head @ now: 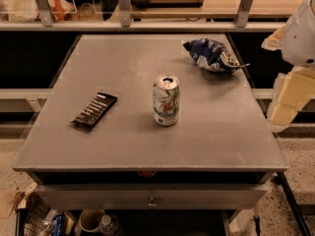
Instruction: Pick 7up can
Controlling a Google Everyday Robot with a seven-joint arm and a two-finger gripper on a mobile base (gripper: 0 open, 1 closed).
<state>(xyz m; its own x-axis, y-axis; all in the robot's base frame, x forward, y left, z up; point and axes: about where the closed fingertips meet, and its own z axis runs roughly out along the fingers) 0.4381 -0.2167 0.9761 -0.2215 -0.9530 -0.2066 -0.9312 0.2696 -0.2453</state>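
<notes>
Nearest, at the bottom of the frame, a drawer front (98, 196) runs under the tabletop (123, 63), with a mug (91, 221) among clutter below it.

On the tabletop, just right of the frame's centre, the 7up can (166, 101) stands upright with its top open. It is clear of everything. A flat black bar (94, 110) lies well apart to its left.

The gripper (288, 100) hangs at the right edge of the frame, beyond the tabletop's right side and well apart from the can. It holds nothing and touches nothing on the tabletop. The jaws are wide open, though the cream-coloured parts overlap at the frame's edge.

Farther back, at the upper right, a blue-and-white chip bag (211, 54) lies crumpled near the far corner.

The main risk, as I judge it, is tipping. The can is tall, light and opened, so a sideways approach from the right that strikes its wall before the jaws straddle it would knock it over, and it might spill or roll. A sweep across the far corner could also snag the bag.
</notes>
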